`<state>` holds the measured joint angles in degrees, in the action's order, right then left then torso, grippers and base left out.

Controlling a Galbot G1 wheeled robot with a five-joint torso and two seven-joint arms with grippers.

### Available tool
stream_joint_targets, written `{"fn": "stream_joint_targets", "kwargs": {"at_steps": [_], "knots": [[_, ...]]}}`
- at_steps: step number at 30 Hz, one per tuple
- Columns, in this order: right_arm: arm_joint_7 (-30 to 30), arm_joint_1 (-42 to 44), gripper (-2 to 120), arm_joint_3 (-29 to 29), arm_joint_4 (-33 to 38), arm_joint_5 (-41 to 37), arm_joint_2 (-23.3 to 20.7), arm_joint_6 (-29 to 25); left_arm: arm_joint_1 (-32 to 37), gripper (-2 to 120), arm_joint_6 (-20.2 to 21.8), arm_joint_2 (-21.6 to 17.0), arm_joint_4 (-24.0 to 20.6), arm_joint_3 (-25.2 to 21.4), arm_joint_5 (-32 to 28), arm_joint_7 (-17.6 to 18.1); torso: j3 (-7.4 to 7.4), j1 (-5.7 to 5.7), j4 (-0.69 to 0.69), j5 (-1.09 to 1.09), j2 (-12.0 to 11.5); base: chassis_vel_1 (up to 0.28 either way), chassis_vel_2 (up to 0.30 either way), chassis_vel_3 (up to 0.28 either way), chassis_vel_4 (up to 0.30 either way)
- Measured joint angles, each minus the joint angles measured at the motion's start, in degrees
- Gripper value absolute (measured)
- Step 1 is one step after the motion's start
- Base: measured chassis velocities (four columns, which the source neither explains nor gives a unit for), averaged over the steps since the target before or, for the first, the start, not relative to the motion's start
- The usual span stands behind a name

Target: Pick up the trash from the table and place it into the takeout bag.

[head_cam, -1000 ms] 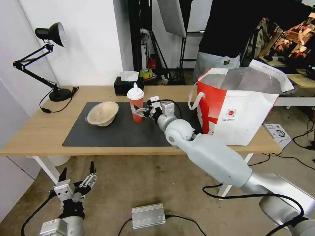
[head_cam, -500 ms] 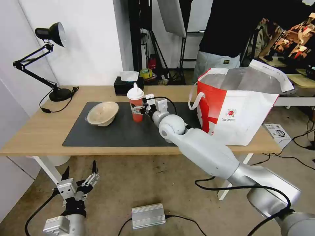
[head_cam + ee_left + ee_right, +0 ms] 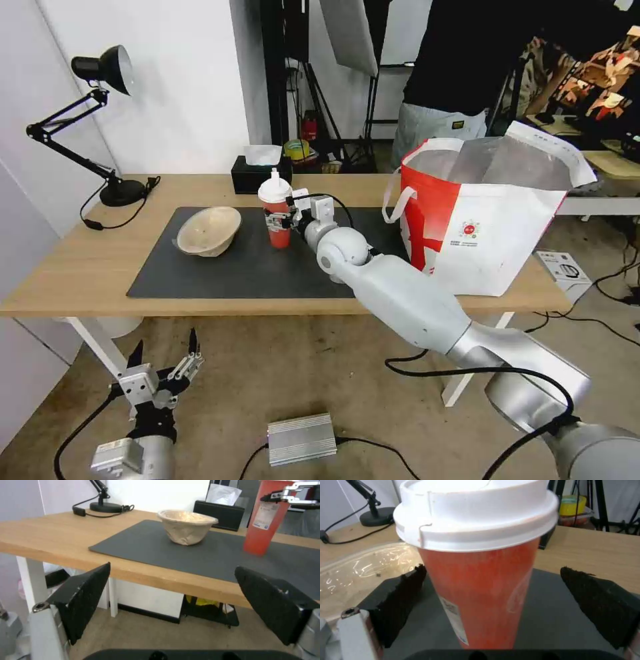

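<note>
So nearest to the robot, the left gripper (image 3: 163,363) is held at about table-top height in front of the table, fingers spread wide with nothing between them. There's a ribbed silver metal box (image 3: 302,438) lying on the floor just beside it, with a black cable running off it.

Moving up, the long light-wood table on white legs (image 3: 80,267) carries a large dark grey rectangular mat (image 3: 227,270). On the mat's left part sits the beige paper-pulp bowl (image 3: 209,230), tipped a bit to one side; the left wrist view shows it (image 3: 186,526) standing apart from the cup.

Mid-mat is the tall red drink cup with the white lid (image 3: 276,212), upright on the mat. The right arm stretches across the table and the right gripper (image 3: 280,221) is at the cup, around mid-height. From the right wrist view the cup (image 3: 480,580) stands between the two black pads (image 3: 401,605), which sit spread either side of it; the left-hand one is close to or touching the cup wall and there's a clear gap on the other side, so not squeezing yet.

To the right, the big red-and-white insulated takeout bag with silver foil lining (image 3: 493,233) stands open on the table's right end, white loop handle hanging at its left side.

At the back edge sit a black tissue box (image 3: 257,175) and, far left, a black desk lamp (image 3: 100,120).
</note>
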<state>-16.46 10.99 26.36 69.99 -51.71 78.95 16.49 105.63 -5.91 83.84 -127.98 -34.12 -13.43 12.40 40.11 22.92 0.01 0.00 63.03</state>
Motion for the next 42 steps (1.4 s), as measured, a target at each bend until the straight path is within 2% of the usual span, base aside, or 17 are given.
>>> {"fn": "stream_joint_targets", "kwargs": {"at_steps": [20, 24, 27, 28, 32, 34, 35, 38, 39, 42], "knots": [[3.4, -0.9, 100, -1.0, -7.0, 1.4, 4.2, -0.3, 0.9, 100, -1.1, 0.5, 0.1, 0.1, 0.7, 0.3, 0.0, 0.0, -0.01, 0.0, 0.0, 0.0, 0.0, 0.0, 0.0], [4.0, -1.0, 93, -1.2, -7.9, 1.5, 4.6, -0.6, 0.9, 100, -1.2, 0.7, 0.3, 0.2, 0.8, 0.3, 0.0, 0.0, 0.0, 0.0, 0.0, 0.0, 0.0, 0.0, 0.0], [4.3, -0.8, 78, -1.5, -8.5, 1.7, 4.7, -0.7, 0.9, 100, -1.3, 0.9, 0.7, 0.3, 1.0, 0.3, 0.0, 0.0, 0.0, 0.0, 0.0, 0.0, 0.0, 0.0, 0.0], [4.3, -0.8, 78, -1.5, -8.5, 1.7, 4.7, -0.7, 0.9, 100, -1.3, 0.9, 0.7, 0.3, 1.0, 0.3, 0.0, 0.0, 0.0, 0.0, 0.0, 0.0, 0.0, 0.0, 0.0], [4.7, -0.4, 61, -1.8, -8.7, 1.7, 4.3, -0.6, 0.8, 100, -1.3, 0.9, 0.9, 0.3, 1.0, 0.3, -0.01, 0.0, 0.0, 0.01, 0.0, 0.0, 0.0, 0.0, 0.0], [4.7, -0.4, 61, -1.8, -8.7, 1.7, 4.3, -0.6, 0.8, 100, -1.3, 0.9, 0.9, 0.3, 1.0, 0.3, -0.01, 0.0, 0.0, 0.01, 0.0, 0.0, 0.0, 0.0, 0.0], [4.9, 0.1, 52, -2.0, -8.6, 1.7, 4.1, -0.7, 0.7, 100, -1.3, 0.9, 1.1, 0.4, 1.0, 0.2, -0.02, -0.01, 0.0, 0.01, 0.0, 0.0, 0.0, 0.0, 0.0], [5.1, 0.9, 37, -2.3, -8.0, 1.7, 3.7, -0.7, 0.7, 100, -1.3, 1.1, 1.4, 0.5, 1.2, 0.2, -0.02, -0.01, 0.0, 0.01, 0.0, 0.0, 0.0, 0.0, 0.0], [5.1, 0.9, 37, -2.3, -8.0, 1.7, 3.7, -0.7, 0.7, 100, -1.3, 1.1, 1.4, 0.5, 1.2, 0.2, -0.02, -0.01, 0.0, 0.01, 0.0, 0.0, 0.0, 0.0, 0.0], [5.1, 1.4, 25, -2.4, -7.0, 1.6, 3.0, -0.7, 0.7, 100, -1.3, 1.1, 1.4, 0.5, 1.3, 0.2, -0.02, -0.01, -0.01, 0.01, 0.0, 0.0, 0.0, 0.0, 0.0]]}}
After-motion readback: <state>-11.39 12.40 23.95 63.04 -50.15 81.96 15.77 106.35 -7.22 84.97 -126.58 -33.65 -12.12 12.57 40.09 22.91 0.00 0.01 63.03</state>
